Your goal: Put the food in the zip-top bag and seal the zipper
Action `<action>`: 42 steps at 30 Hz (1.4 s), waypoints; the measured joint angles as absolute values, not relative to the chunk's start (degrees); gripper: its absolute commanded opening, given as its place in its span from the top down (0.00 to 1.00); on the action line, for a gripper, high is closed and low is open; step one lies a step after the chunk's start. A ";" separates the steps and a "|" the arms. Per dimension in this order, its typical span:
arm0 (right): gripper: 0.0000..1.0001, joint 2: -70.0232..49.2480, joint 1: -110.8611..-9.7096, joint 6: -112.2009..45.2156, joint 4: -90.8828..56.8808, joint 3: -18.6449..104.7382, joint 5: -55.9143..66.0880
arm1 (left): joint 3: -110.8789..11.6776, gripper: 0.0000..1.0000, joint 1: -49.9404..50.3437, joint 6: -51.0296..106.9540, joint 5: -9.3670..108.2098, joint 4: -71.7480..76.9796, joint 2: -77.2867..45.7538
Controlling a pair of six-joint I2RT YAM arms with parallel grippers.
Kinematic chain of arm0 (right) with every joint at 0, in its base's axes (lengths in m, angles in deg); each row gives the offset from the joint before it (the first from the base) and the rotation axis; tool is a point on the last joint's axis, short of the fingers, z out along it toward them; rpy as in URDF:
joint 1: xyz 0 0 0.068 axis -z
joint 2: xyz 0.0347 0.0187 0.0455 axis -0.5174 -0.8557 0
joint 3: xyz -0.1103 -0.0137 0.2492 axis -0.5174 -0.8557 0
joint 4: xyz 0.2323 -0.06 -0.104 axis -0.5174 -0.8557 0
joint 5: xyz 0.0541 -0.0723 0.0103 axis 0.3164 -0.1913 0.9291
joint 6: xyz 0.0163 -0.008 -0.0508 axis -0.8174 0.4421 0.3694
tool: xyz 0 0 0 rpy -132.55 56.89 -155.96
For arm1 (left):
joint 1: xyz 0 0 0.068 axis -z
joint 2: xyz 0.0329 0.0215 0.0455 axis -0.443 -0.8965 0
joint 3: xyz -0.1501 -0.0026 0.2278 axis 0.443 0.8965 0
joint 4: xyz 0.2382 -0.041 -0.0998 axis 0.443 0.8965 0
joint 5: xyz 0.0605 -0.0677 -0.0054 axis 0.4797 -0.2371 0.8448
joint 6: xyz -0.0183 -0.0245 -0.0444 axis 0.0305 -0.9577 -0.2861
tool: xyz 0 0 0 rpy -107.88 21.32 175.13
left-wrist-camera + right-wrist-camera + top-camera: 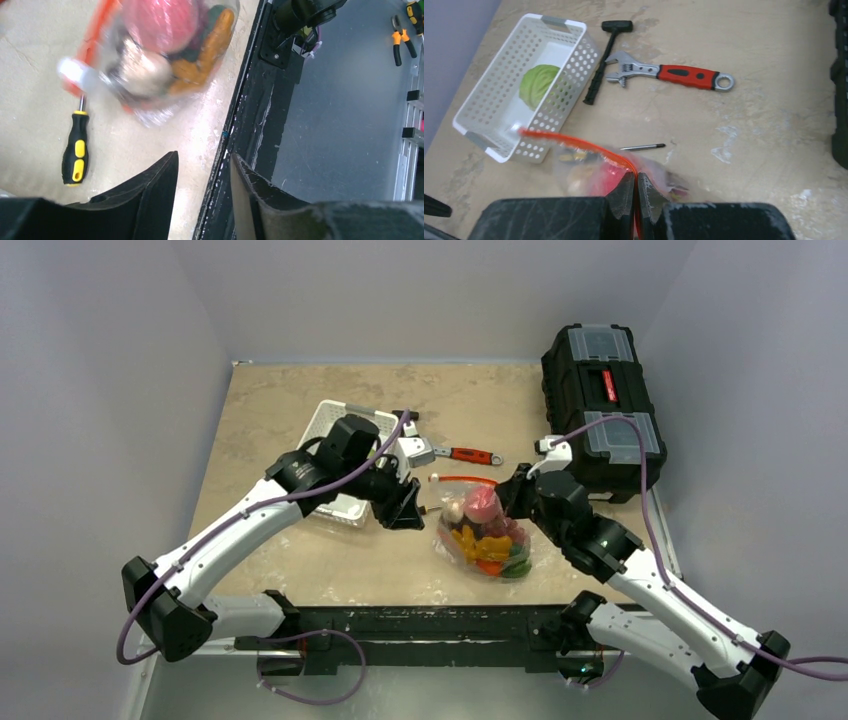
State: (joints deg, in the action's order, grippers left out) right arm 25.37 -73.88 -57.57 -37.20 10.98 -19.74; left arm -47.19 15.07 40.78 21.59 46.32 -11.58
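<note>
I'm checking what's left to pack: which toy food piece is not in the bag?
The green cabbage, lying alone in the white slotted basket. The pink peach, the carrot and the others are inside the clear zip-top bag.

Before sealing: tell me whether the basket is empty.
Not empty: a green cabbage lies inside the white basket.

Table (290, 400): bag (485, 537), basket (574, 65), wrench (674, 76), screwdriver

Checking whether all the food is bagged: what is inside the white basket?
A green cabbage lies in the white basket; nothing else shows. From above, the left arm covers much of it.
</note>
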 measured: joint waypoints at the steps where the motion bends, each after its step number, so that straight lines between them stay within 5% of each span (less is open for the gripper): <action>1: 1.00 25.61 -73.66 -57.55 -38.05 11.03 -21.25 | -47.19 0.54 15.00 40.71 21.76 46.67 -11.47; 19: 1.00 29.72 -73.24 -63.50 -63.10 24.01 -53.01 | -43.45 0.51 14.91 39.14 45.19 41.56 5.07; 36: 0.99 19.93 -81.22 -63.02 -34.86 3.84 -16.31 | -43.08 0.49 14.91 38.68 50.09 41.14 5.10; 39: 0.90 18.95 -81.75 -65.44 -28.90 0.95 -10.70 | -43.08 0.49 14.83 38.68 50.68 41.14 5.10; 42: 0.67 17.77 -81.79 -67.76 -25.18 -1.91 -6.30 | -43.08 0.49 14.69 38.66 51.62 41.14 5.10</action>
